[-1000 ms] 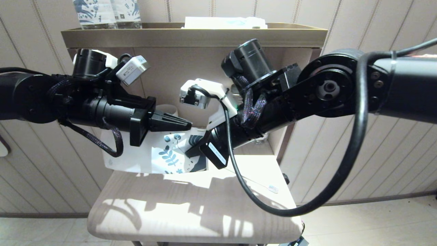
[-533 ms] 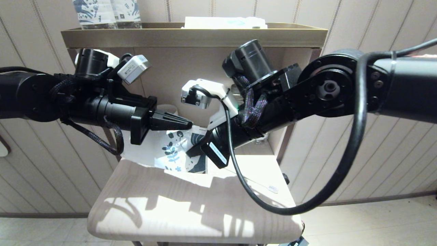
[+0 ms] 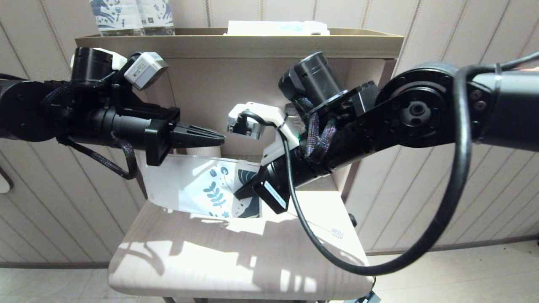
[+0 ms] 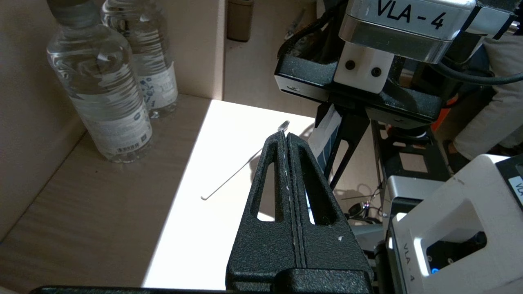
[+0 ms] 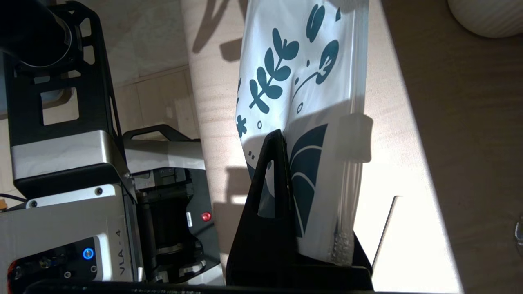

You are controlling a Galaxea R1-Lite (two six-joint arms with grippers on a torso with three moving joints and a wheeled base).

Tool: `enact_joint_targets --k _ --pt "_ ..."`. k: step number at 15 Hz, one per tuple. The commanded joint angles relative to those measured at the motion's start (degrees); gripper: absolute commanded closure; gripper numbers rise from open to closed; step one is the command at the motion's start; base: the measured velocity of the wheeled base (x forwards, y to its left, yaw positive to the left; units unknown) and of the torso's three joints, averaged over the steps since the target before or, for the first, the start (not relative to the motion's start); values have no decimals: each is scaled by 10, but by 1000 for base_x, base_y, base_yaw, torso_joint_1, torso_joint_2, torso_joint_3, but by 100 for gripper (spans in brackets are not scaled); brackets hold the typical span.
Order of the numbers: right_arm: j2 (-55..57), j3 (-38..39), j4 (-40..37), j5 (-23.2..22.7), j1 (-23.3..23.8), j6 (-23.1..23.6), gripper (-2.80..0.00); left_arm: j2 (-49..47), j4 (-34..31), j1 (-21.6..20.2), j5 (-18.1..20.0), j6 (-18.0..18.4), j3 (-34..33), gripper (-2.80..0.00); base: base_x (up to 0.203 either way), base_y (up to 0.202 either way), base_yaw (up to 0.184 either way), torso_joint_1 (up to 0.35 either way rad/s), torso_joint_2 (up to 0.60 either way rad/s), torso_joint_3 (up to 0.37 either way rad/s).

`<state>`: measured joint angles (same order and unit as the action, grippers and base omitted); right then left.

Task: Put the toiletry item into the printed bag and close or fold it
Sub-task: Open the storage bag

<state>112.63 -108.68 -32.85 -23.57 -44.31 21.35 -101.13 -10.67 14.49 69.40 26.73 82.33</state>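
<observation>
The printed bag (image 3: pixel 198 185), white with dark blue leaves, hangs above the back of the small table (image 3: pixel 189 261). My right gripper (image 3: pixel 246 188) is shut on its printed end; in the right wrist view the bag (image 5: pixel 302 81) runs out from that gripper (image 5: pixel 286 136), and one finger is hidden behind it. My left gripper (image 3: pixel 221 137) is shut on nothing, above the bag's upper edge and apart from it. The toothbrush (image 3: pixel 326 229) lies on the sunlit table to the right. It also shows past the left gripper (image 4: pixel 287 136) as the toothbrush (image 4: pixel 233 175).
Two water bottles (image 4: pixel 102 90) stand at the table's back corner by the wall. A tan shelf (image 3: pixel 240 42) hangs above the arms, with bottles (image 3: pixel 130 17) and a white box on it. A white ribbed cup (image 5: pixel 486 16) stands behind the bag.
My left gripper has risen and drawn back to the left, away from the bag. The bag, still held by the right gripper, has swung out wider and flatter.
</observation>
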Motion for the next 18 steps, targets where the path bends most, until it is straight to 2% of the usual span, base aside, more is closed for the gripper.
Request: enact_joint_targets --k 1,5,6,7,12,18 --pt "-6 3 -2 -2 -1 1 0 4 -1 -1 4 2 -2 0 0 0 0 0 0 0" --pt "-9 11 -3 -2 -1 4 0 11 -6 -1 5 -5 -4 0 0 0 0 0 0 0" --pt "-9 12 -3 -2 -2 4 0 13 -5 0 6 -5 -6 -261 0 0 0 0 0 0" --pt "-9 11 -3 -3 -2 4 0 14 -5 0 5 -2 -12 -280 0 0 0 0 0 0" --pt "4 -8 1 -3 -10 1 0 27 -3 10 19 -28 -11 -280 0 0 0 0 0 0" --pt "2 -7 2 -6 -11 -3 0 -6 -2 24 16 -25 -6 -280 0 0 0 0 0 0"
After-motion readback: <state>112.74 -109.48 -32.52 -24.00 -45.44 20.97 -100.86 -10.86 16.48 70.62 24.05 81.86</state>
